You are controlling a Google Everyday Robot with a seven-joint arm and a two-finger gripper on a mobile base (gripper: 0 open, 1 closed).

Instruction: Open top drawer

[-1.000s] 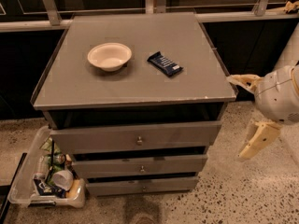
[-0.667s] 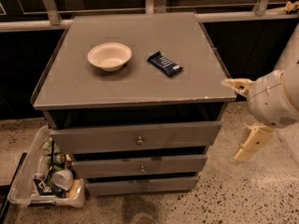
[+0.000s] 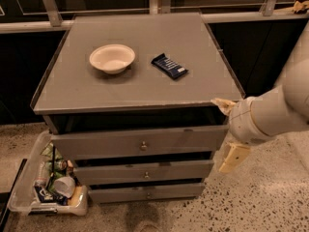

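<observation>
Top drawer [image 3: 106,144] lies just beside the end effector [image 3: 223,135]

Grey counter [image 3: 145,86] bearing a white bowl [image 3: 112,58] and dark blue packet [image 3: 169,65]. Below, the top drawer [image 3: 106,144], knob [image 3: 143,145] central. The hand [image 3: 218,135], fingers [image 3: 233,157] spread, sits at the drawer's right end. Lower left, a clear bin [image 3: 29,197] of litter.

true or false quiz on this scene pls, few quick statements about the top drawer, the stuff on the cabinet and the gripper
1. The bowl sits on the cabinet top. True.
2. The gripper is clamped on the top drawer knob. False: it is open, at the drawer's right end, away from the knob.
3. The blue packet lies inside the bowl. False: it lies beside it, apart.
4. A plastic bin stands on the floor. True.
</observation>
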